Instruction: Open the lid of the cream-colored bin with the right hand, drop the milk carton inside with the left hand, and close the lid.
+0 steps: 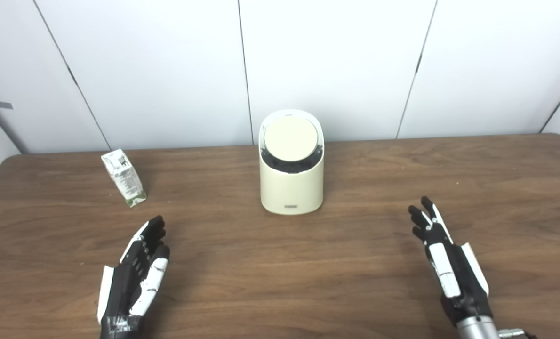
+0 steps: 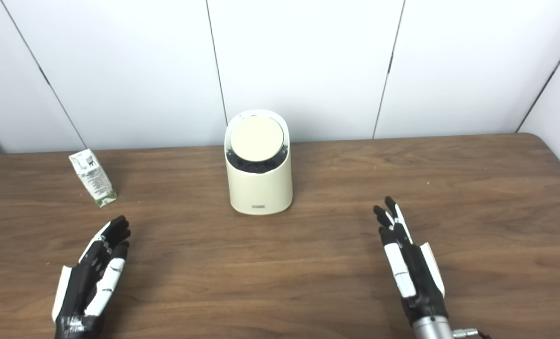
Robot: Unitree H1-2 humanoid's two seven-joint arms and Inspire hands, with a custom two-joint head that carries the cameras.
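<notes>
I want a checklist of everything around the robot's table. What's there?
Surface: brown wooden table, bare between the things.
Job's things: cream-colored bin upright at the middle back, round lid closed; milk carton standing at back left, apart from the bin.
Clutter: nothing seen.
Hands: left hand and right hand open, holding nothing, over the near table.
Cables: short dark cable with a metal connector at the right wrist.
Surroundings: white panelled wall behind.

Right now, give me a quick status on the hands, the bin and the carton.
Left hand and right hand open, empty, low over the table. Bin lid shut. Carton untouched, far left. Nothing in the way.
</notes>
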